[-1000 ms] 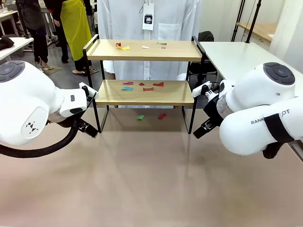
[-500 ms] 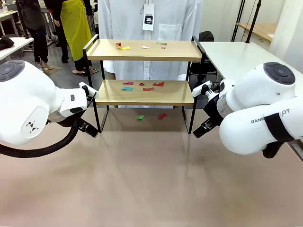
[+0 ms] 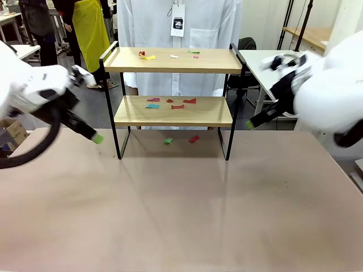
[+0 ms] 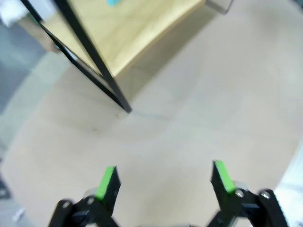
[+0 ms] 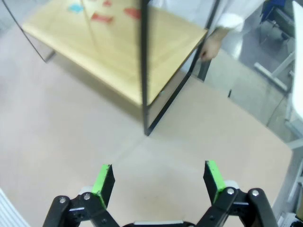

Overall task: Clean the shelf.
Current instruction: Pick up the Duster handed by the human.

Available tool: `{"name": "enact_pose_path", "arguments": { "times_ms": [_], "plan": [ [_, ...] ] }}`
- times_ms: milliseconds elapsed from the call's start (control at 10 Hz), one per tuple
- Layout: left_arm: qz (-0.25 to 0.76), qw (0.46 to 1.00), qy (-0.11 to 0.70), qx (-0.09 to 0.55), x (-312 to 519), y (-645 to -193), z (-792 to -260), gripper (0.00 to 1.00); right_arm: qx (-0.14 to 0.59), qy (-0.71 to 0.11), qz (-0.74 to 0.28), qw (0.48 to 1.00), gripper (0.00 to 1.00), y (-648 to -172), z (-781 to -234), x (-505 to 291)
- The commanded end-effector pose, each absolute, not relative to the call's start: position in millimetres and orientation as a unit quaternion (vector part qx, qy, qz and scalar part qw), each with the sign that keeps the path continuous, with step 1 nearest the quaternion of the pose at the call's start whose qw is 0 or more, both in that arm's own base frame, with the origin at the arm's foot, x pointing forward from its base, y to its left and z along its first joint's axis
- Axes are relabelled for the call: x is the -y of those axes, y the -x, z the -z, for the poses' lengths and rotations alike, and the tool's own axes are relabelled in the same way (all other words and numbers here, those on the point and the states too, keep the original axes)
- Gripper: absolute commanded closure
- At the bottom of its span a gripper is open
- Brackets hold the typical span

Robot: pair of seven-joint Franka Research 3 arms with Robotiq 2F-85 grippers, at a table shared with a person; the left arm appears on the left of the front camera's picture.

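A: On the beige table (image 3: 181, 215), where's the two-tier light-wood shelf with the thin black frame (image 3: 212, 116)?
B: Far centre. The left gripper (image 4: 164, 171) hangs off its left leg and the right gripper (image 5: 157, 168) off its right, both spread wide and empty.
A: Advice?
B: Pinch the small coloured paper scraps (image 3: 177, 106) singly, avoiding the frame.

Table (image 3: 181, 215) front half bare, wide free lane btw the two arms. Shelf (image 3: 210, 113) sits far-mid; black corner posts + raised side handles stand in the way at both ends. Front open: gap btw boards passable, paper scraps (image 3: 177, 106) lie flat in it. Gap under bottom board open too. Person (image 3: 193, 28) right behind shelf closes the back. Left gripper (image 4: 165, 172) & right gripper (image 5: 158, 172), jaws apart, each face a front post, bare table btw.
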State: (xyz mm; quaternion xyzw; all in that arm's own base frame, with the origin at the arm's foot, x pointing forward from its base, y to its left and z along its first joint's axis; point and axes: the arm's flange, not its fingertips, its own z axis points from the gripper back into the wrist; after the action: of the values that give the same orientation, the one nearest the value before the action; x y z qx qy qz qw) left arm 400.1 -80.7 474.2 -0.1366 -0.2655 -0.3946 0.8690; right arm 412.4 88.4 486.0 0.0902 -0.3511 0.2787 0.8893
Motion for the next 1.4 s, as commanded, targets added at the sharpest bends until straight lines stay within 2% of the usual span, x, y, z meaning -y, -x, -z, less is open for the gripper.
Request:
{"name": "enact_pose_path", "arguments": {
  "times_ms": [0, 100, 200, 300, 600, 700, 1000, 1200, 1300],
  "plan": [
    [0.437, 0.833, 0.185, 0.283, 35.6, -432.0, -478.4, 0.00, 0.383, -0.145, -0.300, 0.861, 0.00, -429.4, -487.5, -21.6],
    [0.483, 0.794, 0.222, 0.295, 10.0, -443.6, -473.2, 0.00, 0.389, -0.172, -0.329, 0.843, 0.00, -438.4, -479.6, 14.2],
    [0.496, 0.778, 0.234, 0.307, -5.4, -450.8, -466.2, 0.00, 0.400, -0.189, -0.355, 0.823, 0.00, -442.9, -471.3, 34.5],
    [0.502, 0.745, 0.253, 0.358, -24.9, -460.1, -458.6, 0.00, 0.411, -0.227, -0.378, 0.798, 0.00, -451.8, -455.5, 64.2],
    [0.545, 0.718, 0.225, 0.371, -30.2, -451.6, -449.7, 0.00, 0.426, -0.234, -0.371, 0.792, 0.00, -460.4, -427.9, 83.8],
    [0.508, 0.742, 0.227, 0.375, -35.7, -445.6, -456.6, 0.00, 0.415, -0.217, -0.372, 0.802, 0.00, -434.3, -438.9, 86.2],
    [0.508, 0.742, 0.227, 0.375, -35.7, -445.6, -456.6, 0.00, 0.415, -0.217, -0.372, 0.802, 0.00, -434.3, -438.9, 86.2],
    [0.496, 0.743, 0.242, 0.379, -59.7, -461.9, -440.8, 0.00, 0.437, -0.228, -0.360, 0.792, 0.00, -454.3, -431.1, 114.7],
    [0.505, 0.721, 0.265, 0.393, -77.7, -466.4, -433.6, 0.00, 0.455, -0.240, -0.356, 0.780, 0.00, -465.8, -423.4, 136.6]
  ]
}}
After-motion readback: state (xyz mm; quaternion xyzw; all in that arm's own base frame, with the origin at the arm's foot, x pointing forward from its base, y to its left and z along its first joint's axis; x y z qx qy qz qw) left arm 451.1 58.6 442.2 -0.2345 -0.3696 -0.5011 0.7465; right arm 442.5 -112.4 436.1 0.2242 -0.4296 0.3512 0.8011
